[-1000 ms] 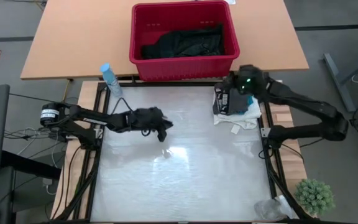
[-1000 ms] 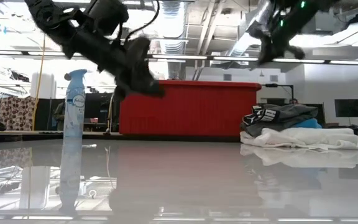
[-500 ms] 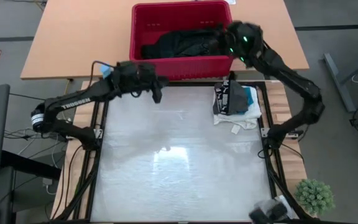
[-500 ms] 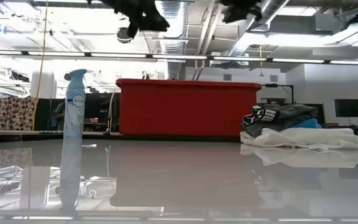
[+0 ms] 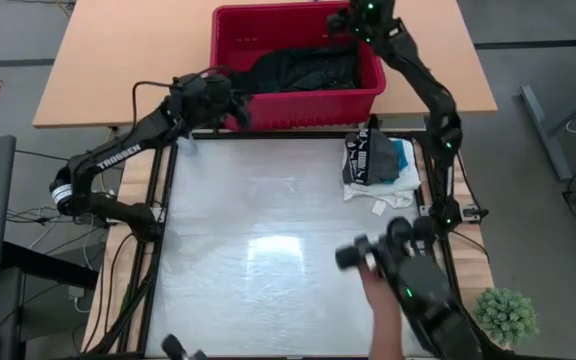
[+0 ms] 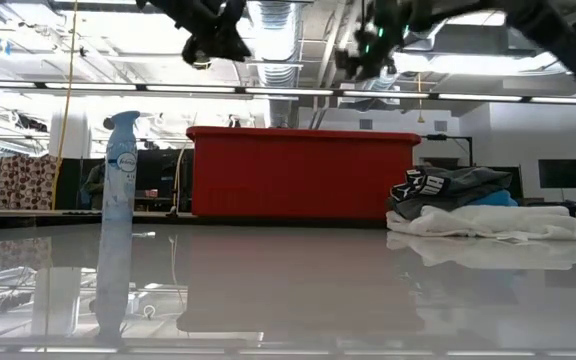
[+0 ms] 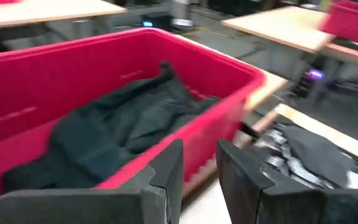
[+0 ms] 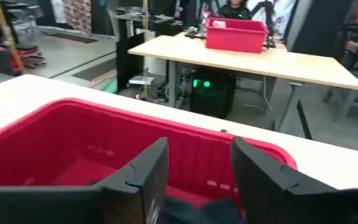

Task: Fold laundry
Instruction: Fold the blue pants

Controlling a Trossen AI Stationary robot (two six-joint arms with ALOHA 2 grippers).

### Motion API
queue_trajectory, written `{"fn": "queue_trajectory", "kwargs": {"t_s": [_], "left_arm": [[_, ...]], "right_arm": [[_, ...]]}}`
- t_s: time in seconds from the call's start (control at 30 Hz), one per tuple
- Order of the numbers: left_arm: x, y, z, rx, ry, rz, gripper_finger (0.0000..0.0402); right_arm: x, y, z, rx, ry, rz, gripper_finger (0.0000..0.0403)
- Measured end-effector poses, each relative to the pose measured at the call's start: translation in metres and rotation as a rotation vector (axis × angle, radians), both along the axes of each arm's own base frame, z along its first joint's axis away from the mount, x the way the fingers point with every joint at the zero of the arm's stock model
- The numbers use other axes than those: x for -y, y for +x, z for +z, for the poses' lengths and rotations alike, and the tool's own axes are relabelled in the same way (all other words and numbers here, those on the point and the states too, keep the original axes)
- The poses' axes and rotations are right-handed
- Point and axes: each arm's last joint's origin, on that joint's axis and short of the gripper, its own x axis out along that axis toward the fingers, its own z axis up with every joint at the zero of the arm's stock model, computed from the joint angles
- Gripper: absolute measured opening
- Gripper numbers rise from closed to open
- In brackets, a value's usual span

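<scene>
The bench point(image 5: 288, 290) is seen as a glossy, smooth pale sheet in which reflections are carried; the basket point(image 5: 230, 28) below the right hand point(image 8: 197, 180) is of smooth red plastic, faintly shiny; the black garment point(image 7: 117, 134) just beyond the left hand point(image 7: 197, 180) is of soft, matt, creased cloth; the folded stack point(image 5: 380, 165) is of matt cloth; the far table point(image 5: 118, 60) is of matt wood.

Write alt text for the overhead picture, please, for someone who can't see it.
Seen from above, two dark robot arms reach over a red basket holding black laundry; the left gripper is near its front edge, the right gripper at its far corner. Folded garments are stacked on the table's right.
</scene>
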Motion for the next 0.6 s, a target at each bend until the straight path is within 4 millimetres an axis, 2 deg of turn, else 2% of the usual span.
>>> {"fn": "queue_trajectory", "kwargs": {"t_s": [0.2,0.3,0.43,0.53,0.6], "left_arm": [[-0.016,-0.015,0.000,-0.015,0.015,0.181,0.0085],[-0.023,-0.018,-0.002,-0.022,0.020,0.249,0.0085],[-0.037,-0.017,-0.012,-0.035,-0.010,0.295,0.0085],[-0.050,-0.010,-0.025,-0.030,-0.056,0.305,0.0085],[-0.058,-0.005,-0.035,-0.028,-0.087,0.296,0.0085]], "right_arm": [[0.062,0.008,-0.073,-0.019,0.045,-0.052,0.0205],[0.079,0.018,-0.115,-0.078,0.128,-0.028,0.0203],[0.080,0.037,-0.157,-0.233,0.240,0.049,0.0203],[0.067,0.052,-0.177,-0.398,0.325,0.120,0.0202],[0.056,0.061,-0.183,-0.500,0.354,0.176,0.0202]]}}
